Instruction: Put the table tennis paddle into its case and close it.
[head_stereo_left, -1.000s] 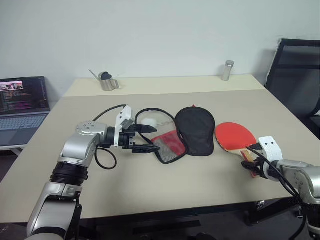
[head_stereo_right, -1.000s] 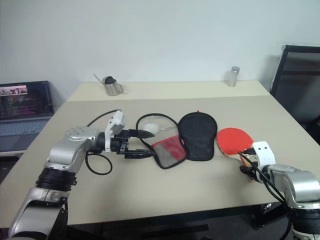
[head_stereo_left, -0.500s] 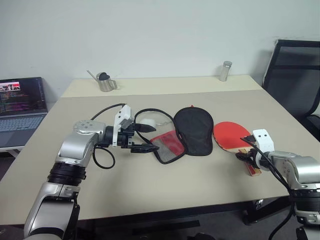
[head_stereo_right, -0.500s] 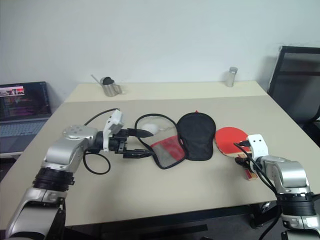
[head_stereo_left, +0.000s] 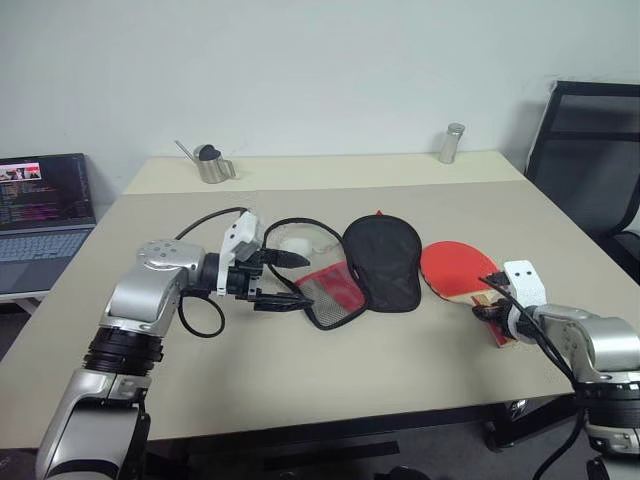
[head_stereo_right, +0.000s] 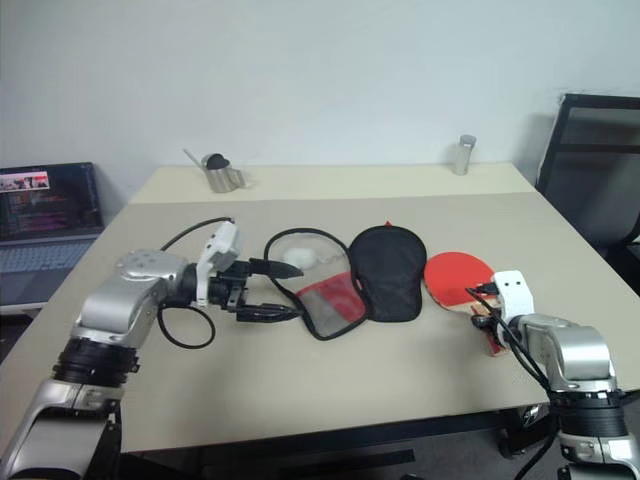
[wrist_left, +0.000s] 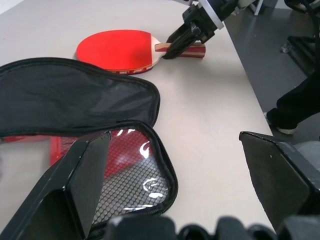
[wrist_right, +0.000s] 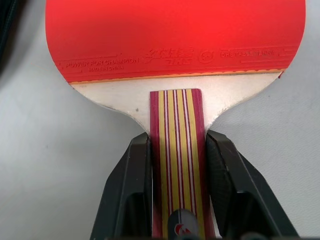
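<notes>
Now your right hand (wrist_right: 176, 165) is closed on the table tennis paddle (head_stereo_left: 459, 272), its two black fingers (wrist_right: 131, 185) pressed against either side of the striped wooden handle, just below where the pale wood widens into the blade. The paddle lies flat on the table (head_stereo_left: 330, 370) with its red rubber face up, toward the right side, the handle pointing back at your right arm.

Your left hand (head_stereo_left: 287, 279) hangs above the table on the other side, fingers spread wide with nothing between them, pointing across toward the case (head_stereo_left: 350, 272). One finger tip sits over the near edge of the case's open flap without touching it.

The case lies unzipped in the middle of the table, between your two hands. Its black fabric half lies spread out, right beside the paddle's red head, and you cannot tell whether the two touch. Its other half lies folded out toward your left hand, showing red lining under a mesh pocket, rimmed by the black zip. A white thing rests within that flap's rim, at its far part.

Further out, a small metal pitcher (head_stereo_left: 212, 165) and a metal cylinder (head_stereo_left: 451, 143) stand at the far edge of the table, well apart. A laptop (head_stereo_left: 44, 207) sits open off to the left, and a black chair (head_stereo_left: 590, 150) stands to the right.
</notes>
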